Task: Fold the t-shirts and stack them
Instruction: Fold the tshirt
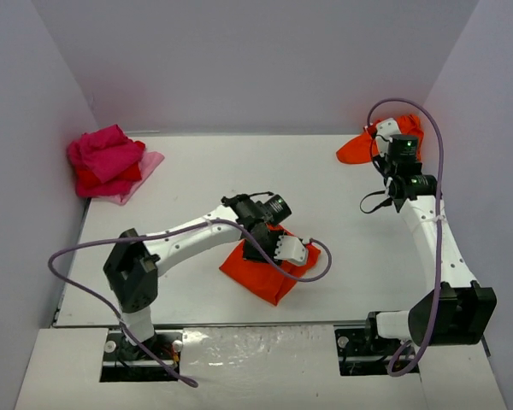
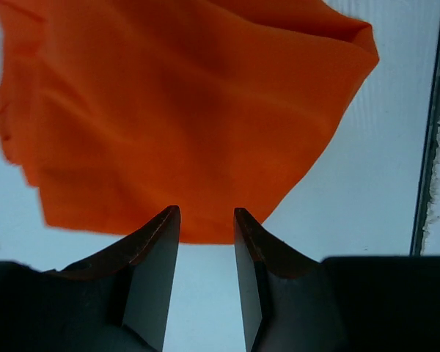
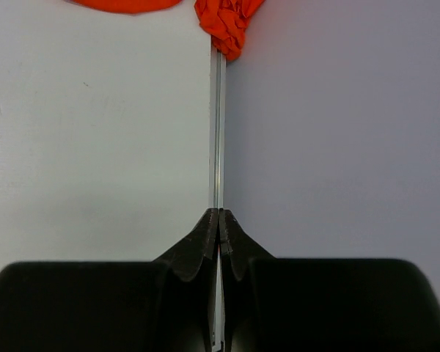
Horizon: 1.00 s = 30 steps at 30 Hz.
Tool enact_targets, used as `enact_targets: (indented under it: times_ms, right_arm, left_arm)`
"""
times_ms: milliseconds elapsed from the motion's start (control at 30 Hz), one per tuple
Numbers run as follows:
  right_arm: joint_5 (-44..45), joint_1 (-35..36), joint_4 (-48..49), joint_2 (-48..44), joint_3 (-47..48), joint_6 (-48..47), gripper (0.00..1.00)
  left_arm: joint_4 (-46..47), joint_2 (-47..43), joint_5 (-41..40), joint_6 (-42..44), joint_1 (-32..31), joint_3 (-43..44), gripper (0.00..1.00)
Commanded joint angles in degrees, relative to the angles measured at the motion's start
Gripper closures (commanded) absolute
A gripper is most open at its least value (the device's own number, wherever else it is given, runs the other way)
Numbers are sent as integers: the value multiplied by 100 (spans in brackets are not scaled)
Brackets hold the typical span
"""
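A folded orange-red t-shirt (image 1: 265,275) lies near the table's front middle and fills the left wrist view (image 2: 183,110). My left gripper (image 1: 292,250) hovers over its left part. It is open and empty (image 2: 207,213), with its fingertips at the shirt's near edge and bare table showing between them. A heap of magenta, red and pale pink t-shirts (image 1: 109,162) sits at the back left. Crumpled orange-red t-shirts (image 1: 359,149) lie in the back right corner. My right gripper (image 1: 390,132) is beside them, shut and empty (image 3: 218,213), with the orange cloth (image 3: 224,22) ahead of it.
Pale walls close in the table on the left, back and right. The metal strip (image 3: 217,132) of the table's right edge meets the wall in front of my right gripper. A purple cable (image 1: 312,273) loops over the folded shirt's right side.
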Motion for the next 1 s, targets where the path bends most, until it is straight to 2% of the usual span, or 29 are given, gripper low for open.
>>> enact_targets:
  times_ms: [0,233,367,433,533,600,767,833,967]
  right_arm:
    - [-169,-3,293,-420,-73,104,99]
    - [-1027,-9,119,-842,-166,70,94]
    - [-1569,-7,-333,-928,-122,85,94]
    - [-2207,-15,-757,-920,-53,24,89]
    - [-3113,13,-1332,-831,58,-100,87]
    - [-3206,20,-1525,-790,113,-142,88]
    - [-3112,8,-1530,-709,179,-229,92]
    - [-3049,3,-1508,-646,314,-229,98]
    - [-3257,6,-1455,-513,801,-78,100]
  left_arm:
    - [-53,482,475,267,-144,128,68]
    - [-647,1946,987,524,-174,1075,69]
    - [-976,2877,1226,607,-91,2067,69]
    - [-1084,3393,1295,515,40,2736,69]
    - [-1081,4154,1463,129,416,3793,69]
    - [-850,4389,1423,-104,622,4457,69]
    - [-417,4378,1140,-718,980,5161,64]
    - [-272,4010,925,-775,986,5031,59]
    - [392,2901,378,-911,1099,4102,39]
